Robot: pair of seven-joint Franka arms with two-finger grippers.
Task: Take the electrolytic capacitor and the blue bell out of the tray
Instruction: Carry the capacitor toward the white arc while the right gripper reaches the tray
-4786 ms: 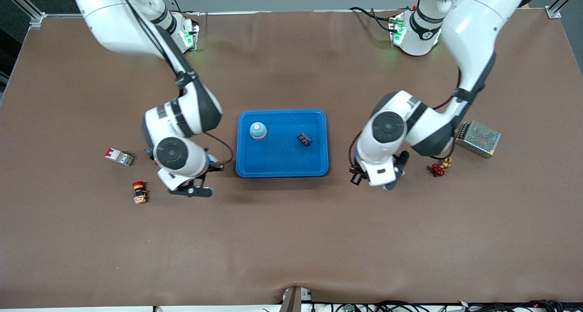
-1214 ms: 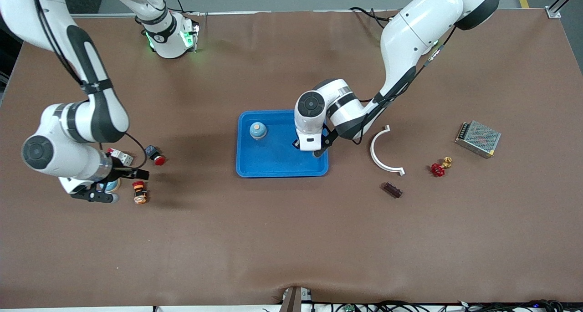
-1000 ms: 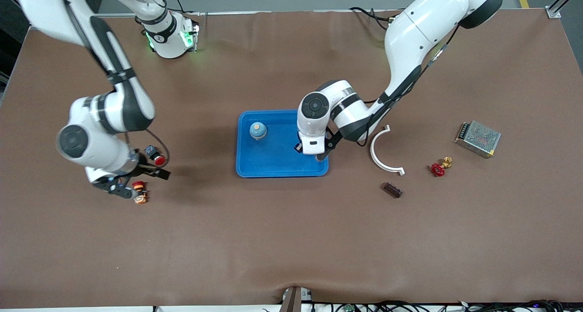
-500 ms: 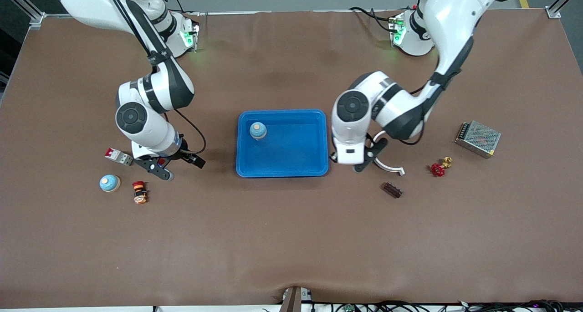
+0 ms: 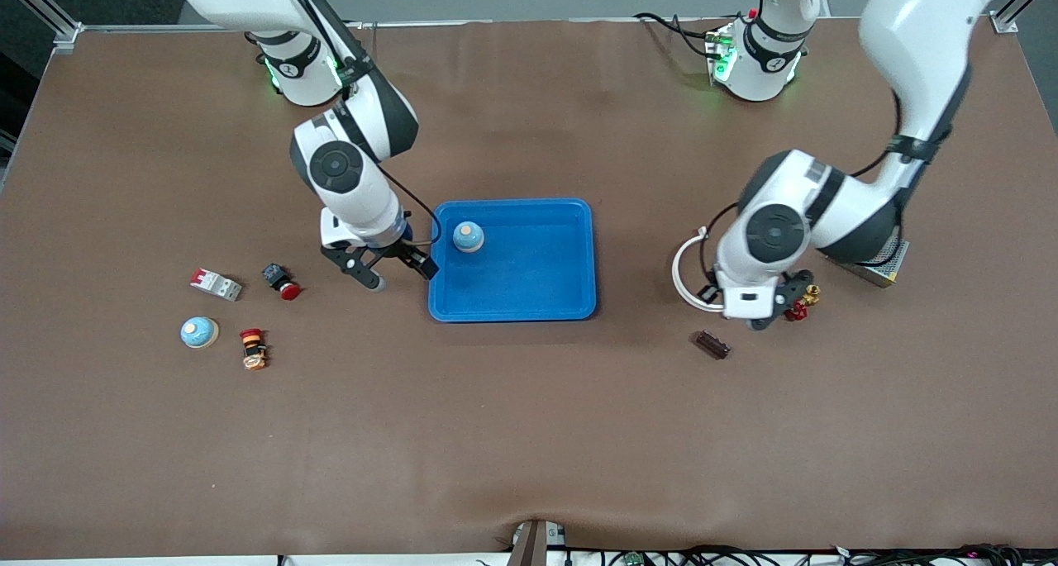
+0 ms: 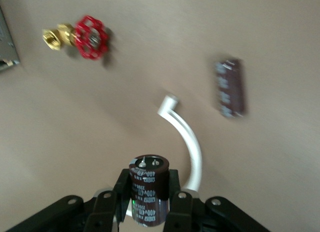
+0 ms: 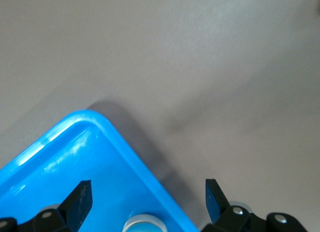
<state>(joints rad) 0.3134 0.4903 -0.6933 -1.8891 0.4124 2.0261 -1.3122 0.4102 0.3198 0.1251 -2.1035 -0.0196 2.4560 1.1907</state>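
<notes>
Since half a second ago the left claw (image 5: 769, 308) has carried the electrolytic capacitor (image 6: 148, 188) away from the tray (image 5: 512, 306) toward the left arm's end of the bench (image 5: 529, 434), and the right claw (image 5: 395, 273) has swung in to the tray's rim. The capacitor is out of the tray, pinched upright in the left claw over the bench near a white curved bracket (image 5: 684, 281) and a red valve (image 5: 795, 308), not yet set down. The blue bell (image 5: 469, 236) sits in the tray, untouched; lifting it out is what remains. The right arm is bent low, its claw spread wide, straddling the rim beside the bell.
</notes>
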